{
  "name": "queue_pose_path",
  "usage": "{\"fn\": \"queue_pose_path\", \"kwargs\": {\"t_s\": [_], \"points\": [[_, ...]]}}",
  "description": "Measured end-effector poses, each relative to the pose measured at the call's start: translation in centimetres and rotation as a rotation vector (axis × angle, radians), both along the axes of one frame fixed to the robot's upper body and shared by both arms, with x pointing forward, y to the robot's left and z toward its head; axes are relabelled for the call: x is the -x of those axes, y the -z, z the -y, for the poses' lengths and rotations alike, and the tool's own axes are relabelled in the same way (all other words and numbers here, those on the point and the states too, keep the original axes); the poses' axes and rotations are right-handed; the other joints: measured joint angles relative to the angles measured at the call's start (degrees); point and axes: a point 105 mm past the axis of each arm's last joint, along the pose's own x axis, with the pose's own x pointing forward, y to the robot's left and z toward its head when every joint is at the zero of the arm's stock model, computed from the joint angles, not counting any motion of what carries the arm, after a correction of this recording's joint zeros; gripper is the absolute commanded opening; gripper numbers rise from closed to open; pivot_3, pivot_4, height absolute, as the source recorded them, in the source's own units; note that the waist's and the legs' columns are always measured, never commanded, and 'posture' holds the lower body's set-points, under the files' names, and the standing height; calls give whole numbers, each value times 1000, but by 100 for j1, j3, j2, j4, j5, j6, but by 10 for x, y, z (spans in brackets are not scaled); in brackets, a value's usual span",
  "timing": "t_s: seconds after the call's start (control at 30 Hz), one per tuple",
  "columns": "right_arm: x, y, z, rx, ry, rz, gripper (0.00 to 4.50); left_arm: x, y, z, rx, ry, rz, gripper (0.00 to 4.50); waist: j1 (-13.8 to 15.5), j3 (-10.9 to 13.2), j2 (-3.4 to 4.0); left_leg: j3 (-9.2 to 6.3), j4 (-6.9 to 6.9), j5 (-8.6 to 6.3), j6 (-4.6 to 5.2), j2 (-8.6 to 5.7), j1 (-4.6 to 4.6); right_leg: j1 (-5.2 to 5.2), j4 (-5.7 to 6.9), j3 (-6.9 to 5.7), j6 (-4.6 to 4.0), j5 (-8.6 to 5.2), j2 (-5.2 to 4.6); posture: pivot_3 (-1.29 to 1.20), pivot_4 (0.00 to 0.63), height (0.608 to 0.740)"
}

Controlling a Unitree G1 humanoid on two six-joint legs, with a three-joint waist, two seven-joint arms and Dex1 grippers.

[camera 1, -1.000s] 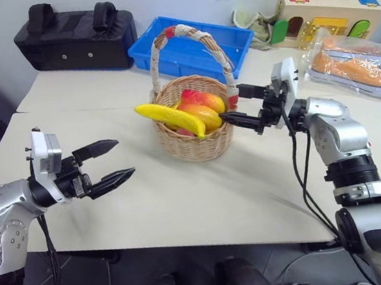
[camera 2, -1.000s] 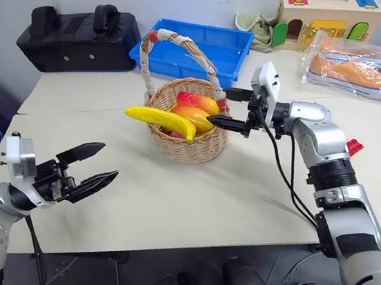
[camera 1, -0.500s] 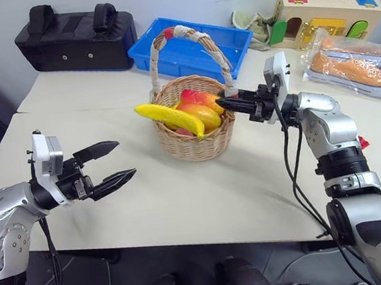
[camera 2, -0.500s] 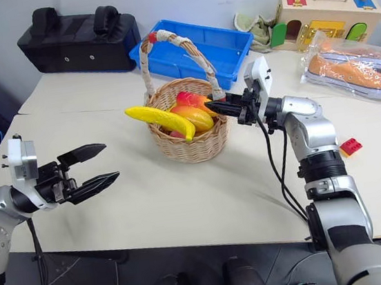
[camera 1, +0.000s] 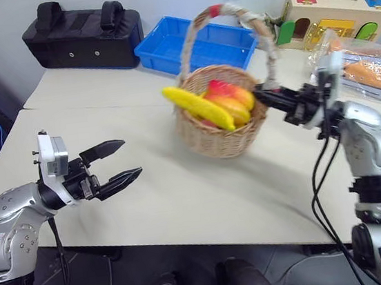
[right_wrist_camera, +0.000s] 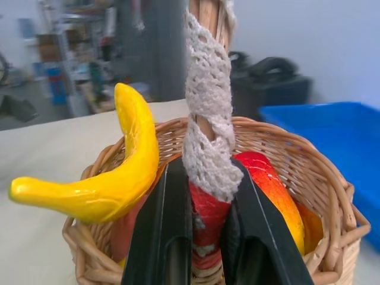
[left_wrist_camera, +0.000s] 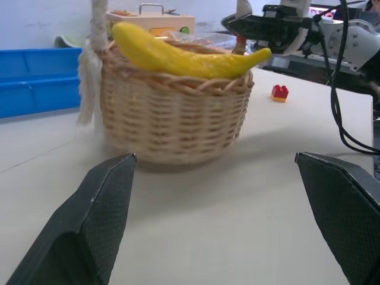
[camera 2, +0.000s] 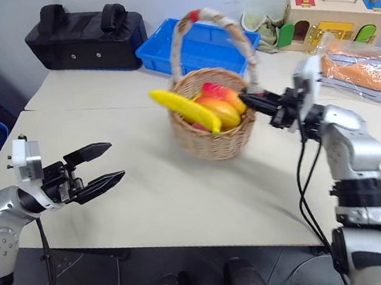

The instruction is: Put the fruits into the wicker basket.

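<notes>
- A pale table (camera 1: 184, 206) fills the centre of the head views, with a black case (camera 1: 83, 34), a blue tray (camera 1: 195, 41) and a wooden toy house (camera 1: 338, 13) along the top of the frame.
- The wicker basket (camera 1: 220, 128) sits right of centre, its base looking tilted; the banana (camera 1: 196, 107) lies across its rim and two mangoes (camera 1: 231, 103) rest inside, so all the fruits appear loaded.
- The right gripper (right_wrist_camera: 202, 237), at right of centre, is clenched on the red-banded foot of the handle (camera 1: 227, 13).
- The left gripper (camera 1: 120, 163), at lower left, hangs released and empty, well apart from the basket.
- A small red brick (left_wrist_camera: 279, 92) lies beyond the basket.
- Judgement: any shifting of the basket should stay slow and level, because the overhanging banana could roll off the rim.
</notes>
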Motion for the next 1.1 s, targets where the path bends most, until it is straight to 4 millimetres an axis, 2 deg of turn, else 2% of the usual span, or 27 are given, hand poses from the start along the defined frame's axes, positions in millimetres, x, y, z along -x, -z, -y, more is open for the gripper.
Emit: {"fn": "queue_pose_path", "kwargs": {"t_s": [0.07,0.2,0.3,0.43,0.57,0.7,0.87,0.93,0.97,1.1], "points": [[9,1,20,-19,110,18,219,-3,-1,2,7,11,4,4500,14,0,0,0,-1,1,0,0,2,4,-6,1,0,0,1,0,150,740],[20,14,57,-35,331,0,219,-9,1,5,23,33,-11,4500,13,0,0,6,0,5,5,-3,3,10,-15,6,0,0,1,0,150,740],[26,19,75,-41,474,-10,219,-11,1,10,17,57,-9,4500,2,0,1,8,-1,7,3,-4,5,9,-9,9,0,0,1,0,150,740],[36,18,84,-55,591,5,219,-14,2,10,17,69,-13,4500,-2,0,1,7,-8,11,-4,-2,9,8,-8,10,0,0,6,0,150,740],[44,26,93,-88,671,-39,219,-15,2,11,13,75,-12,4500,25,0,1,6,-8,11,-4,-3,8,9,-11,10,0,0,6,0,150,740],[51,41,97,-97,676,-103,219,-18,-1,12,11,86,-4,4500,25,0,2,7,-8,12,-3,-4,8,11,-11,11,0,0,6,0,150,740],[58,45,104,-111,680,-118,219,-19,3,12,4,95,-20,4500,23,-1,2,5,-8,12,-3,-3,9,12,-11,10,0,0,7,0,150,740],[59,45,103,-114,666,-118,960,-19,3,12,3,96,-14,4500,20,-1,2,6,-7,12,-3,-3,10,13,-11,11,0,0,7,0,150,740],[59,45,103,-110,657,-120,1150,-19,3,12,3,96,-12,4500,22,-1,2,6,-7,12,-3,-3,10,13,-11,11,0,0,7,0,150,740],[64,42,108,-63,638,-90,2458,-21,6,8,3,87,-19,4500,28,-1,2,6,-8,12,-2,-5,10,13,-14,11,0,0,7,0,150,740]]}}
